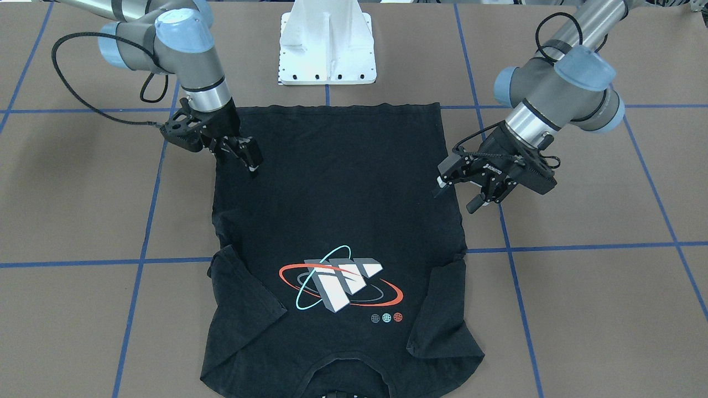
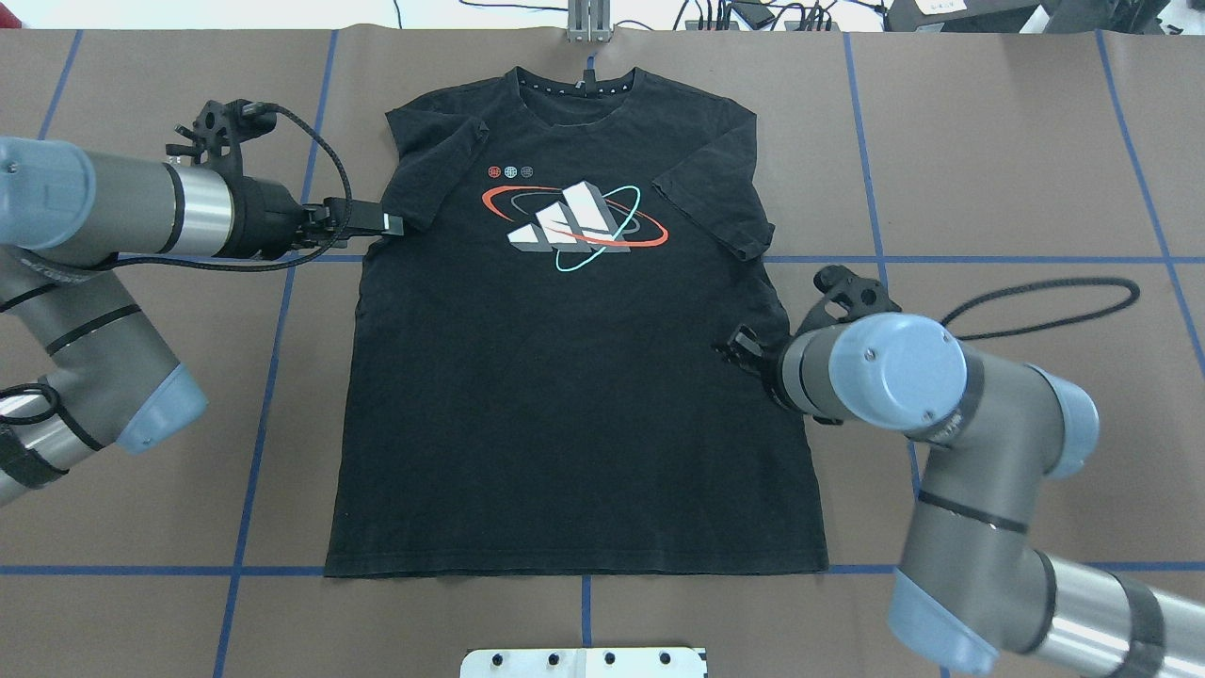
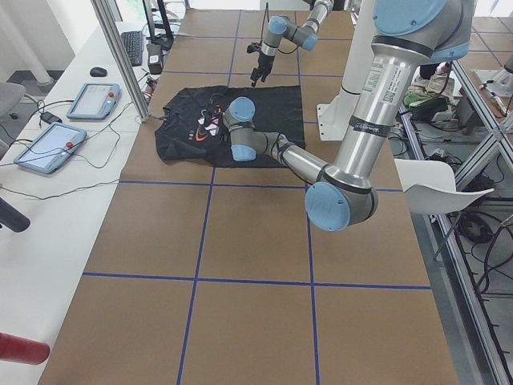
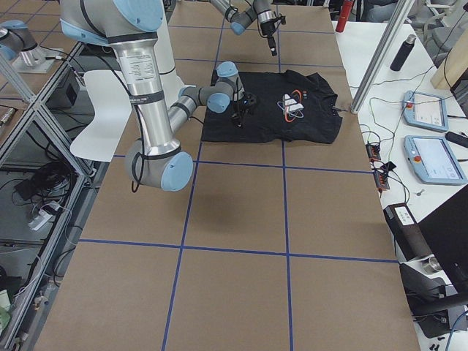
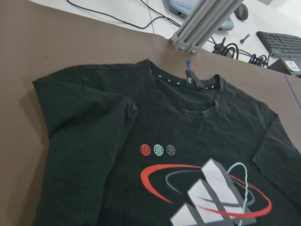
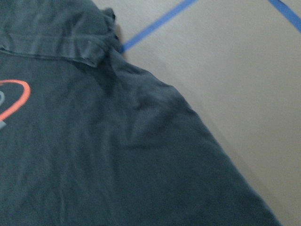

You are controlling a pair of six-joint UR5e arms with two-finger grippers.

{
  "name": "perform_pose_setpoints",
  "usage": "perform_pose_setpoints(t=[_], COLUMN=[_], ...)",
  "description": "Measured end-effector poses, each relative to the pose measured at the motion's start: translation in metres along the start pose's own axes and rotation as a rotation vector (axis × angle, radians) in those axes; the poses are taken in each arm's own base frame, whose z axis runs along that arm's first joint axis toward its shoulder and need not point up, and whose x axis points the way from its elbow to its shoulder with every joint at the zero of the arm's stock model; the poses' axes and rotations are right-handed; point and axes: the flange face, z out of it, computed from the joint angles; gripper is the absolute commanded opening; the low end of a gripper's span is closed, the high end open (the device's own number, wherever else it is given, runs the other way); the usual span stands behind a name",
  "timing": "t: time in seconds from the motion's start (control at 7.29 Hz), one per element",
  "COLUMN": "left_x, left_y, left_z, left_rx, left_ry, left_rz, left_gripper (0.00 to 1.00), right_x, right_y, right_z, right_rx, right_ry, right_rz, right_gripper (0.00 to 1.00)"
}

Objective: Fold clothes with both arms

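As the left pincer [image 1: 460, 194] gapes nearby, the T-shirt [image 1: 337, 221] lies flat.

The T-shirt [image 2: 565, 395] lies flat on the desk [image 2: 988, 141], hem toward the base mount [image 1: 327, 44], collar at the far side. The sleeve on the robot's left [image 2: 438, 174] and the one on its right [image 2: 711, 202] both lie folded inward onto the chest. The left pincer [image 1: 458, 198] is at the shirt's left side edge, just below that sleeve. The right pincer [image 1: 250, 157] is over the right side edge, nearer the hem.
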Motion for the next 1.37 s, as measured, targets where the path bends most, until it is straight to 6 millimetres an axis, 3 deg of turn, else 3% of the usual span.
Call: perform_pose_setpoints(t=[0.27,0.55,0.69,0.82,1.37], left_x=[-0.005,-0.009,-0.012,-0.015,-0.015], left_y=[0.009,0.011,0.011,0.011,0.007], left_z=[-0.013,-0.008,-0.007,-0.006,-0.007], left_rx=[-0.015,-0.019,-0.015,-0.006,0.033], left_ry=[0.003,-0.006,-0.012,-0.020,-0.028], left_rz=[-0.003,-0.006,-0.008,-0.010,-0.007], left_gripper=[1.00,1.00,1.00,1.00,1.00], right_x=[0.059,0.093,0.104,0.113,0.131], right_y=[0.038,0.073,0.085,0.094,0.109], right_z=[-0.028,-0.030,-0.030,-0.029,-0.015], right_rx=[-0.040,-0.070,-0.094,-0.116,-0.132], right_ry=[0.036,0.052,0.036,0.022,0.048], right_rz=[-0.006,0.012,0.040,0.060,0.057], right_gripper=[0.89,0.88,0.88,0.81,0.81])
